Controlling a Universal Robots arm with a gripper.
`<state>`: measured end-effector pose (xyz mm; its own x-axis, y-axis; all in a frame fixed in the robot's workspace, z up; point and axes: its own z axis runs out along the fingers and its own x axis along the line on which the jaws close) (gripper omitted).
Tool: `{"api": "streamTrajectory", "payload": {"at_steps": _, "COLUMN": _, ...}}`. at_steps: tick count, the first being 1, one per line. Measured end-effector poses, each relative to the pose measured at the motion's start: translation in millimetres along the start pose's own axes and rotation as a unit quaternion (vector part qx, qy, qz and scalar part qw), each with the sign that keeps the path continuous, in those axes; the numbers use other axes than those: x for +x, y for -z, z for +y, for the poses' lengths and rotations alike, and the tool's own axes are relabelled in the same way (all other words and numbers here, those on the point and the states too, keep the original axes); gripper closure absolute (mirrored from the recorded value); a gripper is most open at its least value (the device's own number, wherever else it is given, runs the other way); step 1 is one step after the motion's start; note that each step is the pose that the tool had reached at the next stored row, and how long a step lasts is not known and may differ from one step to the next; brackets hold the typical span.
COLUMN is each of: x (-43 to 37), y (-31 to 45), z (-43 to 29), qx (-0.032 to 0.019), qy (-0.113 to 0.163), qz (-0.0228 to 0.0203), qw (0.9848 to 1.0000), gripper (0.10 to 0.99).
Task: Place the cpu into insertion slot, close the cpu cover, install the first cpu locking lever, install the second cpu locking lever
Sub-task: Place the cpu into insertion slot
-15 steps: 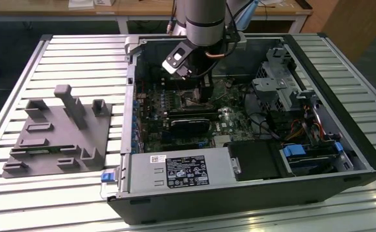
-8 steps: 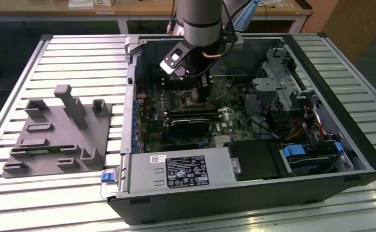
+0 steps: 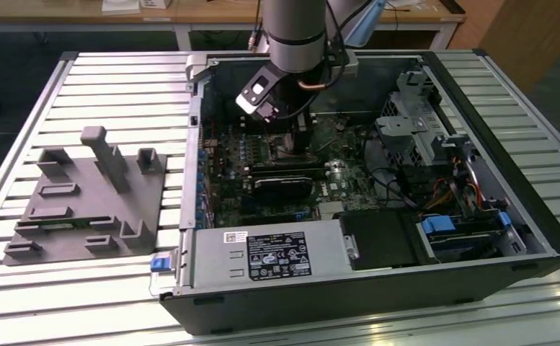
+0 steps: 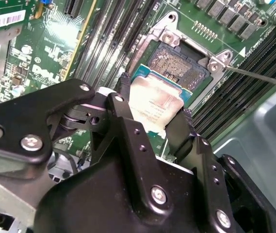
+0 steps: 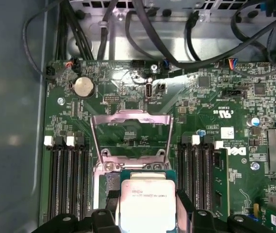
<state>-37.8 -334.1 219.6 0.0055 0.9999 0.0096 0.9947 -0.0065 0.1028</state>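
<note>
The cpu (image 4: 154, 104), a pale silver square chip on a green carrier edge, is held by its two sides between my black fingers (image 4: 123, 104). My gripper (image 4: 154, 110) is shut on it, just above and slightly off the insertion slot (image 4: 176, 63), whose dark pin field lies uncovered. In the first wrist view the cpu (image 5: 147, 201) hangs in my gripper (image 5: 147, 209) in front of the cpu cover (image 5: 130, 119), which stands swung up and open. A thin locking lever (image 4: 259, 77) sticks out beside the socket. In the exterior view my gripper (image 3: 294, 128) is low inside the case over the insertion slot (image 3: 285, 148).
Long black memory slots (image 5: 65, 174) flank the socket on both sides. A black card (image 3: 285, 184) lies close by, with the power supply (image 3: 260, 256) and drive cage (image 3: 424, 122) around the board. Cables (image 5: 167, 34) run behind. A grey fixture (image 3: 83, 209) sits outside the case.
</note>
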Motion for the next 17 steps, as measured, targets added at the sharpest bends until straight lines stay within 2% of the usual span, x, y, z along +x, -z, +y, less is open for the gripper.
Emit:
{"api": "streamTrajectory", "payload": {"at_steps": 12, "x": 5.7, "y": -7.0, "z": -9.2, "qx": 0.0001, "qy": 0.017, "qz": 0.0018, "qw": 0.9999, "gripper": 0.545}}
{"api": "streamTrajectory", "payload": {"at_steps": 17, "x": 5.8, "y": -11.3, "z": -9.7, "qx": 0.0001, "qy": 0.014, "qz": 0.0015, "qw": 0.9999, "gripper": 0.545}}
